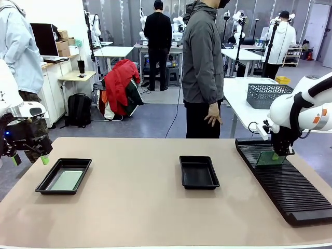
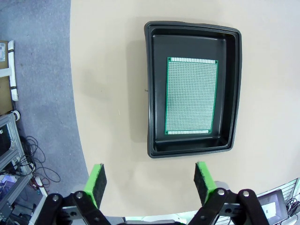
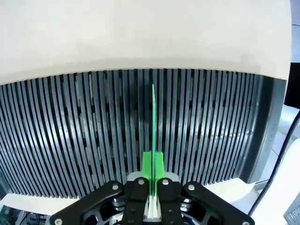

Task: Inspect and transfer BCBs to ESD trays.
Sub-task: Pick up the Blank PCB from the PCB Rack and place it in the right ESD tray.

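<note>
Right pincer [image 3: 153, 161], BCB [image 3: 153, 112] edge gripped (seemingly upright)

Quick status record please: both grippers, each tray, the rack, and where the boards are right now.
left gripper: open, hovering over bare table beside the left tray
left tray contents: one BCB lying flat, green grid face up
middle tray: no board in it
right gripper: shut on a second BCB, held edge-on
rack: directly under the right gripper; cannot tell whether the board is clear of its slots
person: standing at the far side, touching nothing
</note>
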You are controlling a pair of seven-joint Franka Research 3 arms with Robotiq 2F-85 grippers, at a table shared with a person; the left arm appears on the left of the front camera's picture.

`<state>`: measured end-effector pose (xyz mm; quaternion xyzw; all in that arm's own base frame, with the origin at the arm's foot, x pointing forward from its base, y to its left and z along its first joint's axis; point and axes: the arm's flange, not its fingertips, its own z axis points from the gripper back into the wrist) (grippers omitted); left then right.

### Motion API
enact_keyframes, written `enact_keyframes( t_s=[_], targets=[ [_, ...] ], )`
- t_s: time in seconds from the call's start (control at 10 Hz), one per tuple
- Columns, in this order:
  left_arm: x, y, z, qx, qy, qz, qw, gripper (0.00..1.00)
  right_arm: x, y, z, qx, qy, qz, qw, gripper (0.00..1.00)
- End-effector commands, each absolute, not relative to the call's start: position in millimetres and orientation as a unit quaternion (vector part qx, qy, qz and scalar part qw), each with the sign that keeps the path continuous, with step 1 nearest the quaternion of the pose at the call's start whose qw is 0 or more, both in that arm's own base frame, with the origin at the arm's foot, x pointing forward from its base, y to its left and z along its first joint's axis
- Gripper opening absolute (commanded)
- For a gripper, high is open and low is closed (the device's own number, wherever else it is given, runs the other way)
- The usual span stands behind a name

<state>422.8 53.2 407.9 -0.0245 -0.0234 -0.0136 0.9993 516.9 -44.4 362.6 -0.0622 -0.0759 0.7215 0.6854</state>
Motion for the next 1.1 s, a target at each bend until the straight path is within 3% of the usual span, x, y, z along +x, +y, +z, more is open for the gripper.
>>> enact_keyframes(
  t_s=[0.0, 1.0],
  targets=[
    [424, 54, 407, -0.027, -0.029, -0.014, 0.999, 1.00, 513, -43, 383, -0.068, -0.067, 0.714, 0.694, 0.00],
    [424, 54, 407, -0.027, -0.029, -0.014, 0.999, 1.00, 467, -49, 586, -0.019, -0.029, 0.696, 0.717, 0.00]
  ],
)
